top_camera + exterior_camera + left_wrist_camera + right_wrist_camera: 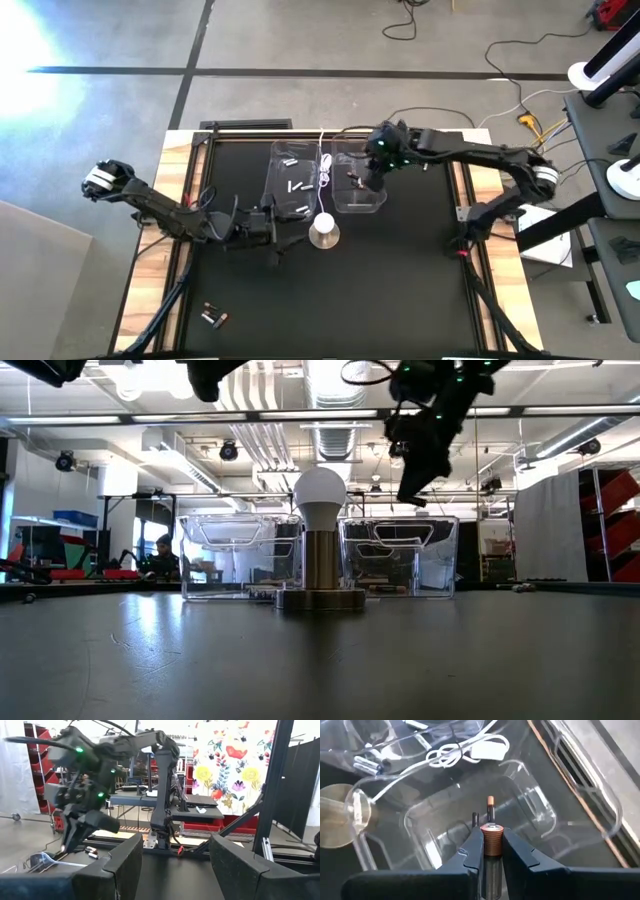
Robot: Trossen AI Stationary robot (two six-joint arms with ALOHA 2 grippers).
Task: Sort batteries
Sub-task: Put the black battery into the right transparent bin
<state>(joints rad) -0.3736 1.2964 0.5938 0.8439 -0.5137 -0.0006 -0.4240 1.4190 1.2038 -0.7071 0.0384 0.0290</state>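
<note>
Right gripper (492, 851) clamped on battery (492, 841) (lower end hidden); left gripper (175, 865) apart.

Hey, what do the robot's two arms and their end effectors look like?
Both arms are dark, jointed tubes. The right arm's wrist shows small green lights; the left end effector has two broad, matte black fingers. Each arm has a silvery-white band at the elbow.
</note>
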